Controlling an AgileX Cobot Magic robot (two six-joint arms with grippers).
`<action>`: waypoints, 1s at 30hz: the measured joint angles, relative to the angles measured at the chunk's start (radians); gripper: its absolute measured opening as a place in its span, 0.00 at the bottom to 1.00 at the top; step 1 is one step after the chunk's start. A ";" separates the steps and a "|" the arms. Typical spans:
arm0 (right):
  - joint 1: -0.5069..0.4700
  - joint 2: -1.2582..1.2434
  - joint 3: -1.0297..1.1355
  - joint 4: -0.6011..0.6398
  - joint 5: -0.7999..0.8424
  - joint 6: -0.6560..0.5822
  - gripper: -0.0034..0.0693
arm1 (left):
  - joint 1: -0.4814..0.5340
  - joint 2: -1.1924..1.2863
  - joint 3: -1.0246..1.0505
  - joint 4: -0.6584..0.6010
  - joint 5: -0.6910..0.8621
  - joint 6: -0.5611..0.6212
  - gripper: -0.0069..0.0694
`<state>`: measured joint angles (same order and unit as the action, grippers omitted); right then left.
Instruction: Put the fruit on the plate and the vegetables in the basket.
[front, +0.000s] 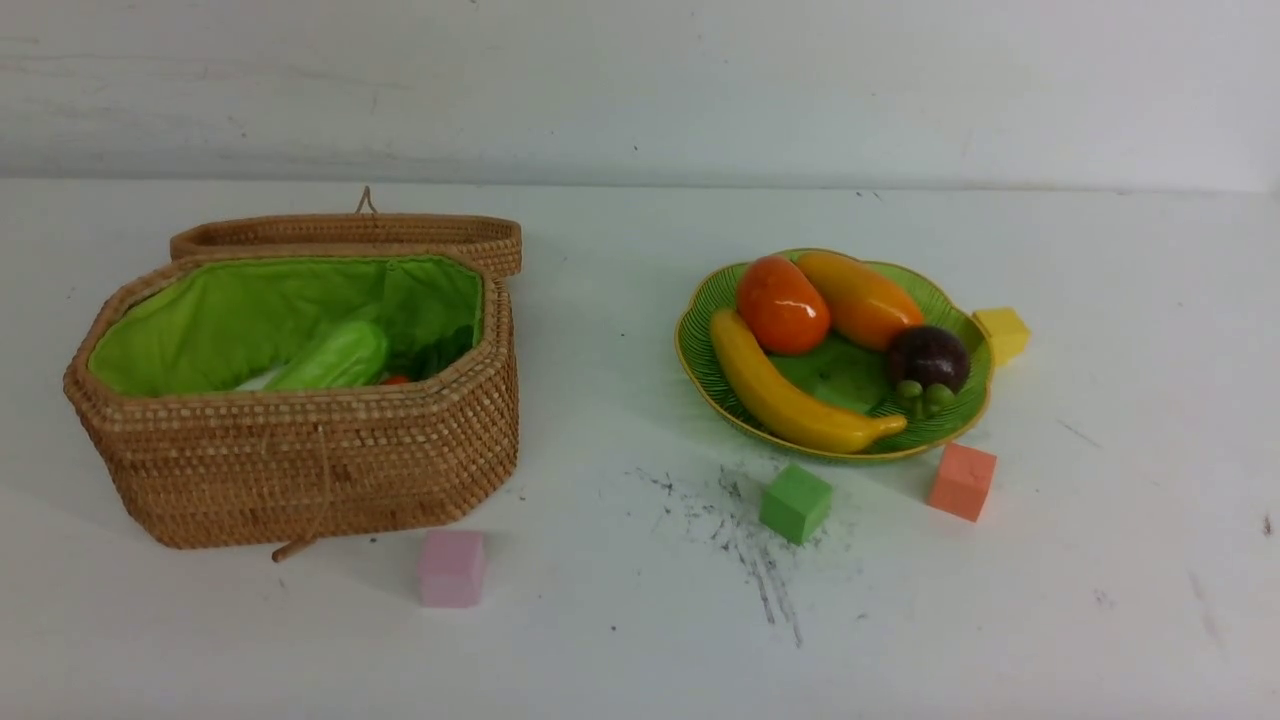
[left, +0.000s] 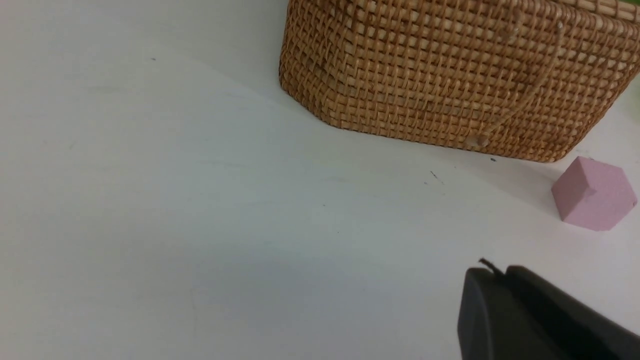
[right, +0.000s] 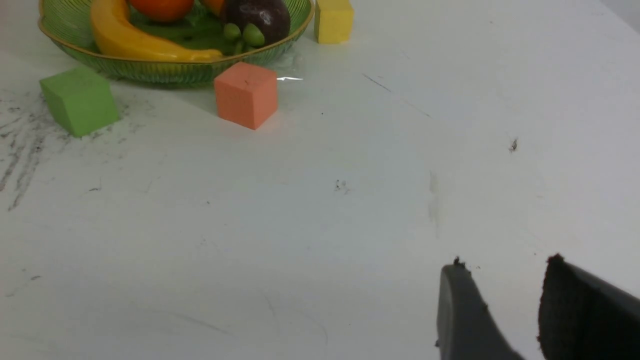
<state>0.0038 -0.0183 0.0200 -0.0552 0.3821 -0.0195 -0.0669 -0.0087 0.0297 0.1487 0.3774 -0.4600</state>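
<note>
The green plate (front: 960, 425) stands right of centre with the fruit on it: a banana (front: 790, 400), a persimmon (front: 782, 305), a mango (front: 860, 298) and a mangosteen (front: 928, 358). The wicker basket (front: 300, 460) stands at the left, lid open, with a light green gourd (front: 335, 360) inside; a bit of orange shows beside it. Neither arm shows in the front view. My left gripper (left: 495, 272) is shut and empty, held above the table well short of the basket's (left: 450, 75) front wall. My right gripper (right: 505, 265) stands open and empty, well short of the plate (right: 165, 70).
Foam cubes lie about: a pink one (front: 452, 568) before the basket, a green one (front: 795, 502) and a salmon one (front: 962, 481) before the plate, a yellow one (front: 1002, 332) at its right rim. Dark scuff marks (front: 745, 540) streak the white table.
</note>
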 joint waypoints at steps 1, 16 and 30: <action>0.000 0.000 0.000 0.000 0.000 0.000 0.38 | 0.000 0.000 0.000 0.000 0.000 0.000 0.12; 0.000 0.000 0.000 0.000 0.000 0.000 0.38 | 0.000 0.000 0.000 0.000 0.000 0.000 0.14; 0.000 0.000 0.000 0.000 0.000 0.000 0.38 | 0.000 0.000 0.000 0.000 0.000 0.000 0.15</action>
<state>0.0038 -0.0183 0.0200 -0.0552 0.3821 -0.0195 -0.0669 -0.0087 0.0297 0.1487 0.3774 -0.4600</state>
